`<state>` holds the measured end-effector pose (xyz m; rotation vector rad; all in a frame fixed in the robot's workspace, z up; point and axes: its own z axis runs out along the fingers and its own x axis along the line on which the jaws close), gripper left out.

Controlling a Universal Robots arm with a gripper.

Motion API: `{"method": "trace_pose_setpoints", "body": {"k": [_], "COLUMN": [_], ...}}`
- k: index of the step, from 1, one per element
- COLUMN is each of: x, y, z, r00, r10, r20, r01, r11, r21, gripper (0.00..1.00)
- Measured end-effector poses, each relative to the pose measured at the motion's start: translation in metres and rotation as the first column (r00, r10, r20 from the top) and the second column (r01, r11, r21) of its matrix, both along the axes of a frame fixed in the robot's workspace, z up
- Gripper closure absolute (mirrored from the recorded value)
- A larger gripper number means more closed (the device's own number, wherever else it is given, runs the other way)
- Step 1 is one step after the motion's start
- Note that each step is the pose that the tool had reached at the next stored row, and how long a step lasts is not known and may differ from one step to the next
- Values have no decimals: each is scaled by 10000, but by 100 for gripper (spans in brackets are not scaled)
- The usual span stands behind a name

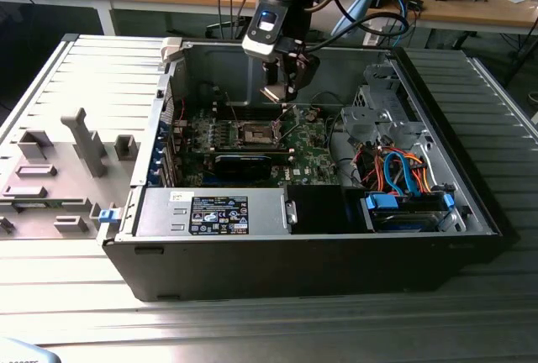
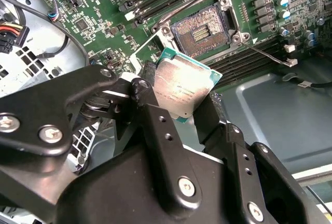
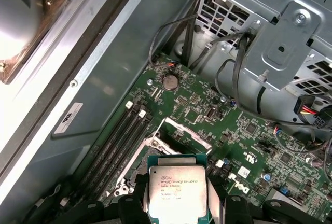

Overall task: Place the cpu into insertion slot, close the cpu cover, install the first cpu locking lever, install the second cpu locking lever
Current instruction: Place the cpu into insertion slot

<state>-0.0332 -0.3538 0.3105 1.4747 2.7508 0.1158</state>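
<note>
My gripper (image 2: 179, 98) is shut on the cpu (image 2: 182, 85), a silvery square chip with a green edge, pinched by two opposite sides between the black fingers (image 2: 150, 111). It hangs above the green circuit board, a little off the insertion slot (image 2: 202, 28), whose dark pin field lies bare inside its metal rim. The cpu cover (image 3: 185, 133) stands swung open beside the slot. A thin locking lever (image 2: 267, 54) sticks out, released. In the exterior view the gripper (image 1: 282, 87) hovers inside the open case over the insertion slot (image 1: 256, 134). In the first wrist view the cpu (image 3: 178, 189) hides part of the slot.
The open computer case (image 1: 294, 266) lies on a ribbed metal table. A drive cage (image 1: 382, 115) with orange and blue cables stands at the exterior view's right. Long black memory slots (image 3: 116, 141) flank the socket. Grey fixtures (image 1: 84, 140) sit at the exterior view's left.
</note>
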Motion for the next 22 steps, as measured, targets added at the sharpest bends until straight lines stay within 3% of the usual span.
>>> {"method": "trace_pose_setpoints", "body": {"k": [22], "x": [0], "y": [0], "z": [0], "r00": [9994], "r10": [-345], "r20": [-1], "r01": [345], "r11": [9994], "r21": [0], "gripper": [46]}}
